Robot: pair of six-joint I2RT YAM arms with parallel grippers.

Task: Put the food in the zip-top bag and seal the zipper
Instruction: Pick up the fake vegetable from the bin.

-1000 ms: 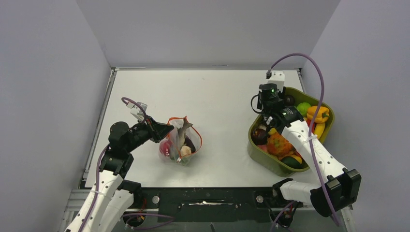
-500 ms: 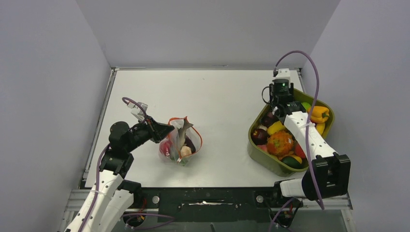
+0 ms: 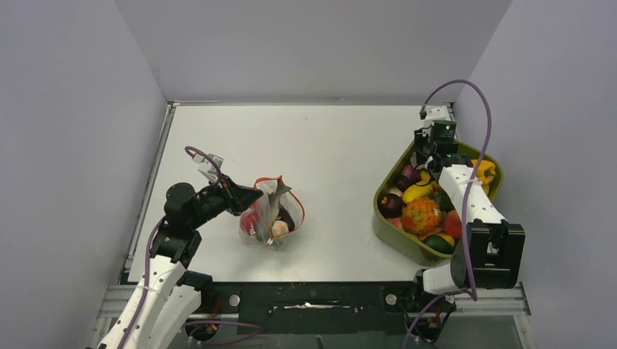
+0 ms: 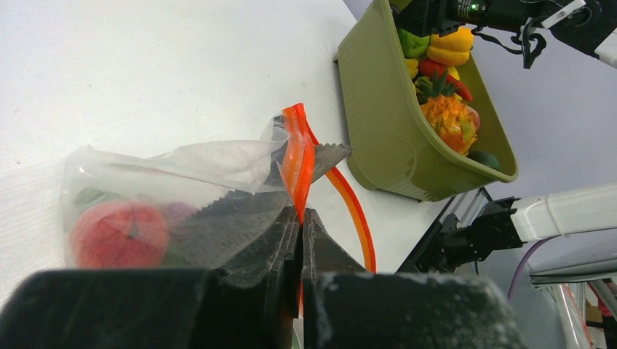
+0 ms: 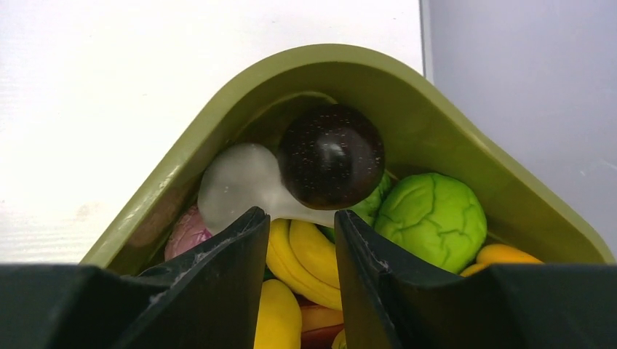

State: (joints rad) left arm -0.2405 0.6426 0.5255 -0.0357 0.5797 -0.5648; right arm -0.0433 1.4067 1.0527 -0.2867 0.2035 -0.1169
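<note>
left gripper (image 4: 300,212) clamped shut on the zipper (image 4: 298,156), holding that edge of the bag's mouth up. bag (image 3: 271,214) sits on the desk (image 3: 320,145) toward the near edge, left of centre, mouth gaping.

in the bag: red piece (image 4: 120,233), beige piece (image 3: 279,227), something dark I can't make out. grey piece (image 3: 275,195) pokes up out of the mouth.

right gripper (image 5: 302,214): jaws part-way apart, nothing between them, nosed into the far corner of the green tub (image 5: 407,80) just above yellow bananas (image 5: 309,254). directly ahead of it: dark purple ball (image 5: 332,154) against a whitish piece (image 5: 244,185), lumpy green piece (image 5: 433,218) beside.

tub is at the desk's right edge, well apart from the bag. it also holds orange spiky fruit (image 3: 422,215) and yellow pepper (image 3: 482,171).
</note>
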